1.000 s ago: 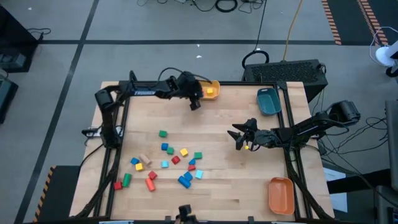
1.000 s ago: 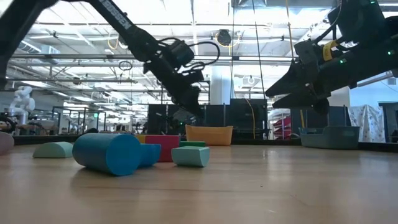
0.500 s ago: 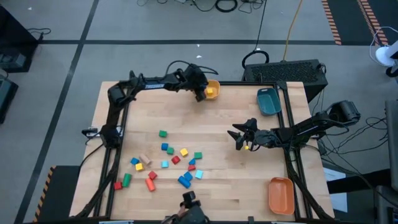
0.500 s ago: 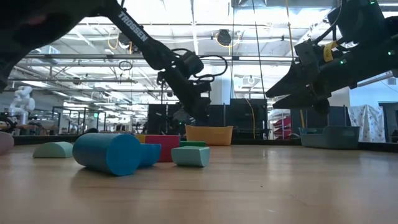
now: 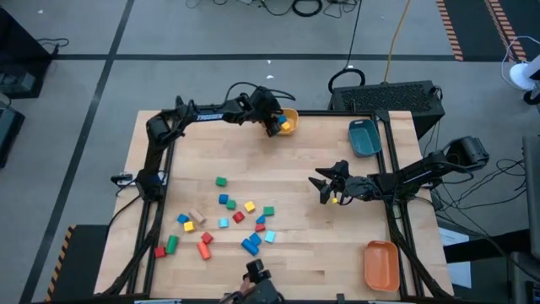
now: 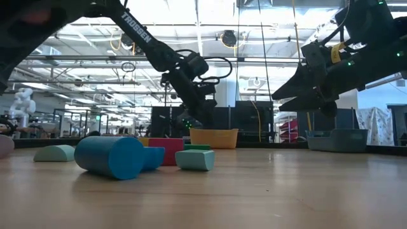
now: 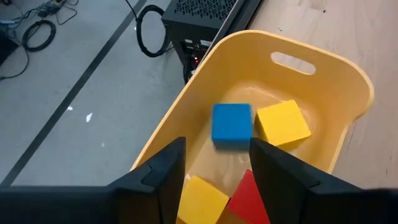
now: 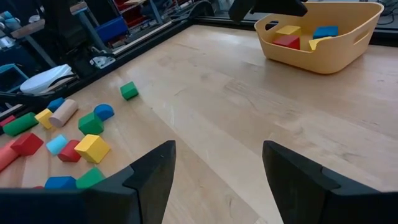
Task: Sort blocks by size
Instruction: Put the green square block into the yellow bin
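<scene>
Wooden blocks (image 5: 224, 221) lie scattered at lower left of the high view, well apart from both arms; four more, a blue cube (image 7: 231, 124) among yellow and red ones, sit in the yellow bin (image 7: 348, 106) at top centre; left gripper (image 5: 276, 127) hangs over that bin, jaws spread and empty; right gripper (image 5: 327, 187) hovers at centre right, jaws wide, holding nothing; blocks look light, rigid and hard, painted faces likely a bit slick; pinch cubes across two flat opposite faces, cylinders across their round sides or flat ends, since curved sides may roll
</scene>
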Tool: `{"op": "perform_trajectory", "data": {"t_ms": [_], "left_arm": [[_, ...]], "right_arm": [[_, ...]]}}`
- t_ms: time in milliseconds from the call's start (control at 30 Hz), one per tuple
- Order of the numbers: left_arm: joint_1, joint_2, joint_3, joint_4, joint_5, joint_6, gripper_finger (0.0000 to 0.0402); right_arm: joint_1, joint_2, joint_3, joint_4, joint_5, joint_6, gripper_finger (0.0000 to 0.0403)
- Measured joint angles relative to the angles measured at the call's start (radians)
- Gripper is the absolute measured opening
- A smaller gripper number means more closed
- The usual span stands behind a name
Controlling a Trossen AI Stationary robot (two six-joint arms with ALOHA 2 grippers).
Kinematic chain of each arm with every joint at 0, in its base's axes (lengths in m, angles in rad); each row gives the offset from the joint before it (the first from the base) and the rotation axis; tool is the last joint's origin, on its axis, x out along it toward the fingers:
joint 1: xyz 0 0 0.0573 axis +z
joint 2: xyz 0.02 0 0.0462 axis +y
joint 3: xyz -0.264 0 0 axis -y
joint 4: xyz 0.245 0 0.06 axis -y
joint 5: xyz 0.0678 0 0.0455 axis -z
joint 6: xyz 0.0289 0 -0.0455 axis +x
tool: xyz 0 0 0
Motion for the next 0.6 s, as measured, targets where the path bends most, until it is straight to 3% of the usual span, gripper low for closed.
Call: {"op": "perform_trajectory", "data": {"t_ms": [600], "left_arm": [[-0.098, -0.246, 0.000, -0.510, 0.033, 0.079, 0.0182]], "right_arm": [[0.013, 0.000, 0.000, 0.005, -0.010, 0.019, 0.0228]]}}
